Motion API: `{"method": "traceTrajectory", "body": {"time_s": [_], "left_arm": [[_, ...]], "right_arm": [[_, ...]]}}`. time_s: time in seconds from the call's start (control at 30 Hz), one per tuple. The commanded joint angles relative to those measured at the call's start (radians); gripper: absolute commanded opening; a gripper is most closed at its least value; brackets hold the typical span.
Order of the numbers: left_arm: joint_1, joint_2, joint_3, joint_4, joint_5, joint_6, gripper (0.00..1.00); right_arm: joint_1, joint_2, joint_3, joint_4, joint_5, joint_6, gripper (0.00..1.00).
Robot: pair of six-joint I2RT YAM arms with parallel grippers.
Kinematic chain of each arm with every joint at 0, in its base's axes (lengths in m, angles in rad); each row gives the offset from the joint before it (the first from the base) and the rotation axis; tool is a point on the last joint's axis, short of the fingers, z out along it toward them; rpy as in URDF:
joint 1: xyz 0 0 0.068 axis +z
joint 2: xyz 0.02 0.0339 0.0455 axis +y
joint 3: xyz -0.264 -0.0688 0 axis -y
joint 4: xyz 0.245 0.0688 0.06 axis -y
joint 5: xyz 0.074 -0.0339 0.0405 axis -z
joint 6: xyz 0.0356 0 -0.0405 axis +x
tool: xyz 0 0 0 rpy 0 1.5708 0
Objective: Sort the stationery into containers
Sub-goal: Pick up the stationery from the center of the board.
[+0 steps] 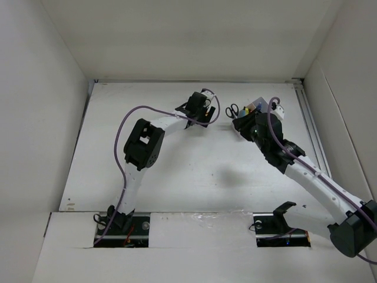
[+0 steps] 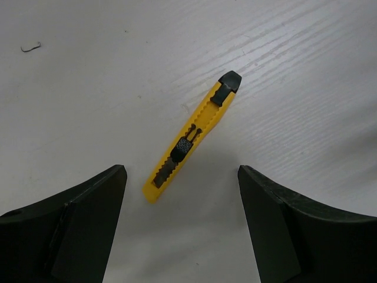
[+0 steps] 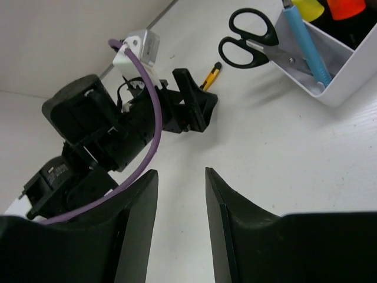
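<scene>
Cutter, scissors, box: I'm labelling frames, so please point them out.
cutter (image 2: 191,139), left wrist view, middle of its yellow body.
scissors (image 3: 270,39), right wrist view, black handle.
box (image 3: 353,76), right wrist view, white outer wall.

white table (image 1: 194,177) | yellow-black cutter (image 2: 191,137) lying flat | white box (image 3: 344,76) far right

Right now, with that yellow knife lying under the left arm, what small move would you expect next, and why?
Probably the left arm's fingers should ease forward and down, then close on the yellow-black cutter. They stand open and empty, and the cutter lies flat on the table just ahead between them, outside the white box.
</scene>
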Motion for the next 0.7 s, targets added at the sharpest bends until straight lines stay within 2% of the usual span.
{"method": "traceTrajectory", "body": {"time_s": [0.0,0.23,0.27,0.37,0.4,0.5,0.67], "left_arm": [[0.0,-0.006,0.08,-0.053,-0.034,0.006,0.73],[0.0,0.073,0.166,-0.136,-0.043,0.015,0.71],[0.0,0.074,0.166,-0.146,-0.043,0.015,0.62],[0.0,0.063,0.115,-0.146,-0.021,0.006,0.48],[0.0,0.049,0.098,-0.133,-0.012,-0.01,0.39],[0.0,0.017,0.027,-0.104,0.002,-0.036,0.34],[0.0,-0.038,-0.047,-0.053,0.064,-0.074,0.16]], "right_arm": [[0.007,-0.014,-0.011,0.079,-0.049,-0.012,0.44],[-0.002,-0.051,-0.031,0.079,-0.009,-0.012,0.44],[-0.002,-0.062,-0.031,0.079,-0.009,-0.012,0.44],[-0.013,-0.074,-0.04,0.079,0.0,-0.002,0.44],[-0.013,-0.074,-0.04,0.079,0.0,0.007,0.45],[-0.025,-0.097,-0.049,0.079,0.01,0.007,0.45],[-0.056,-0.118,-0.067,0.079,0.019,0.007,0.46]]}}
